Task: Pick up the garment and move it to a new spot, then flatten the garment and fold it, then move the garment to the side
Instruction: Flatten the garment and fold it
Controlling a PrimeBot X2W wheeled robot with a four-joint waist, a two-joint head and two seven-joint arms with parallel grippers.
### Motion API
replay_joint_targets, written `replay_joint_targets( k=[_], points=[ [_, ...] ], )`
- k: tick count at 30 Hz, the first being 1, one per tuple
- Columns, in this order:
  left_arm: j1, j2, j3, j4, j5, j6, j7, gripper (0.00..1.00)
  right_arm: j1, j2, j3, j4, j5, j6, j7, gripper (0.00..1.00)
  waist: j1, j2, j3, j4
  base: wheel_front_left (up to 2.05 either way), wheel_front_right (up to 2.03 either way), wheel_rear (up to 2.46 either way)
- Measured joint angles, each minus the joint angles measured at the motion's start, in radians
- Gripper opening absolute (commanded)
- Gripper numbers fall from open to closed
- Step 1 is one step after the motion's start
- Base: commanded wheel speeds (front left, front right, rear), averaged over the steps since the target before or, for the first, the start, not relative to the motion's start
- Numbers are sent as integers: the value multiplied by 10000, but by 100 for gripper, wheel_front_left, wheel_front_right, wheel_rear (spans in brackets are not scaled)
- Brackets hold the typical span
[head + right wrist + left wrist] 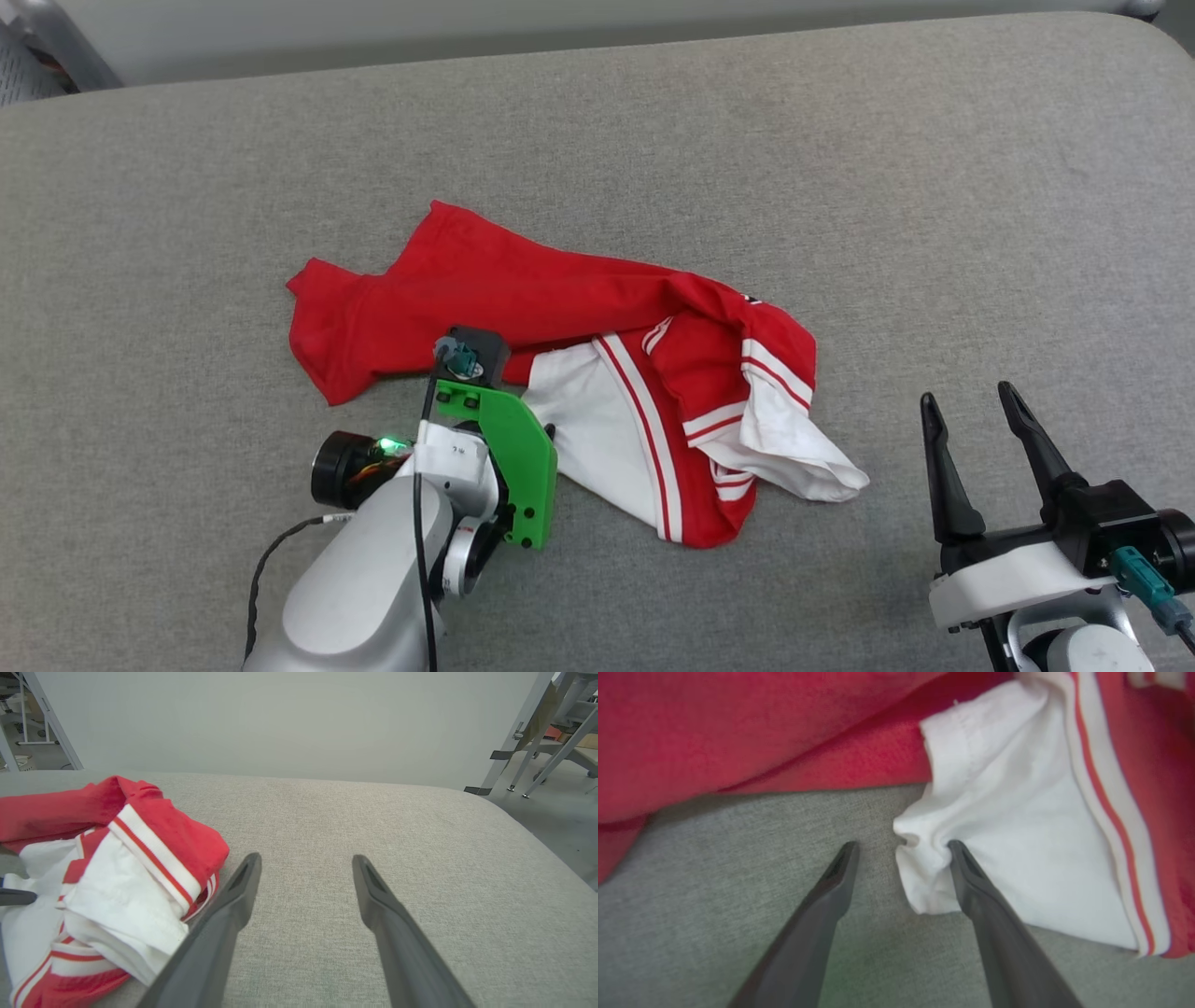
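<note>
Left gripper [902, 845], jaws spread, one tip touching the jersey [1017, 812] at its white sleeve, nothing pinched. Right gripper [967, 394] sits spread, right of the jersey, which lies crumpled on the worktop [840, 140]. Pickup, flattening and folding all look undone.

Garment [485, 280] print [752, 299] mostly hidden btwn folds.

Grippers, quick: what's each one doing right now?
Left gripper: open, jaws straddling the white sleeve edge of the garment, not closed on it.
Right gripper: open, holding nothing, beside the garment.
</note>
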Motion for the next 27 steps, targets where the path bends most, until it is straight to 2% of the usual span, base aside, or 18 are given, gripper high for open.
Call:
replay_joint_targets(
  k=[2, 3, 4, 8, 16, 27],
  points=[
    [-81, -23, -2, 94, -82, -65, 79, 100, -9, 4, -10, 17, -21, 0, 0, 100, 0, 0, 95, -53, 0, 0, 0],
    [-95, -29, 0, 128, -100, -113, 79, 28, -28, 13, -8, 29, -40, 0, 0, 100, 0, 0, 124, -70, 0, 0, 0],
    [-115, -50, 8, 157, -128, -169, 75, 0, -38, 21, -13, 38, -44, 0, -2, 100, 0, 0, 131, -67, 0, 0, 0],
    [-125, -138, -10, 320, -268, -360, -86, 0, -43, 15, -25, 138, -48, 0, -10, 100, 0, 0, 47, 32, 0, 0, 0],
    [677, -182, 105, 67, -533, -324, -934, 0, 37, 0, -96, 359, -59, 0, 0, 100, 0, 0, -628, 461, 0, 0, 0],
    [1954, 727, 1492, -2347, -1001, 445, -1919, 0, 431, 12, -222, 594, -58, 0, 56, 100, 0, 0, -1554, 1380, 0, 0, 0]
  ],
)
